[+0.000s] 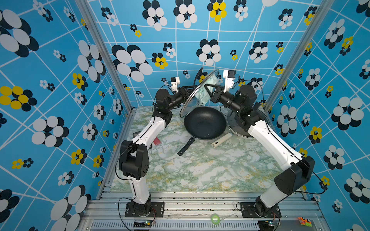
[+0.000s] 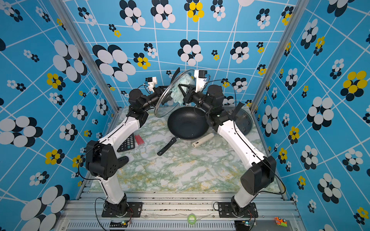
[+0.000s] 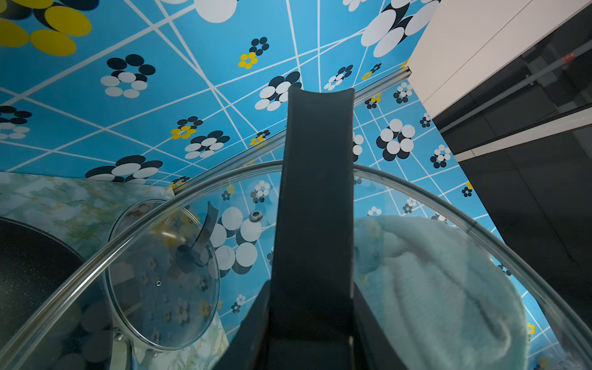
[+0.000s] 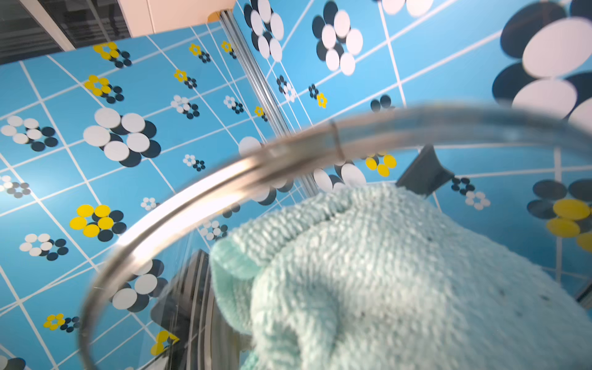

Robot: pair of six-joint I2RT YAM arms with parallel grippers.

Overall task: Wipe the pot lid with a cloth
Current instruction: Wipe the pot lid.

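Note:
The glass pot lid (image 1: 189, 105) is held up on edge, tilted, above the pan in both top views. My left gripper (image 1: 192, 87) is shut on its black handle (image 3: 317, 192), with a jaw on either side in the left wrist view. The pale mint cloth (image 1: 206, 89) is bunched in my shut right gripper (image 1: 209, 89) and lies against the lid's other face. The cloth shows through the glass (image 3: 432, 272) in the left wrist view. It fills the right wrist view (image 4: 400, 272) below the lid's steel rim (image 4: 224, 179) and hides the right fingers.
A black pan (image 1: 204, 122) sits below the lid, its handle (image 1: 185, 147) pointing to the front. A second glass lid (image 2: 243, 122) lies on the table under the right arm. A cream cylinder (image 1: 221, 140), a calculator (image 2: 127, 145) and a red item (image 2: 139, 139) lie nearby.

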